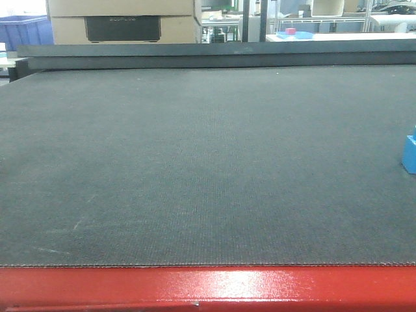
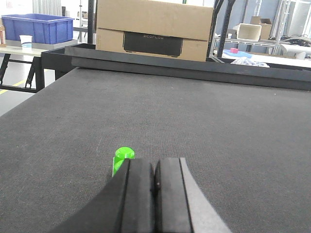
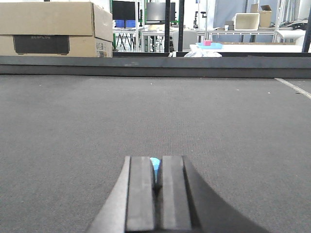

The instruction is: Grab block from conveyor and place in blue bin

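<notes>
**Block at the far right, both grippers closed**

Front view: the block stands on the conveyor at the right border of the picture, which cuts it. No gripper is seen here, and the block is on the side of the right arm. Its visible side is free, so I judge it is not held. It sits flat on the belt. The step is at its upper left corner and the higher part is to the right. The long axis I cannot tell, because only a part shows.

Left wrist view: the left gripper is closed, pad against pad, low over the belt. A small green piece lies just ahead of its tips, a little to the left. The bin is far ahead and to the left, on a desk beyond the conveyor.

Right wrist view: the right gripper is closed too. A thin light blue sliver shows at the top of the seam between the pads, on its middle line. I cannot tell whether it is pinched or lies beyond the tips.

To do the grab well, I think the right gripper should open first and keep the block on its middle line. Then it should come low and close on two flat sides, below the step.
</notes>
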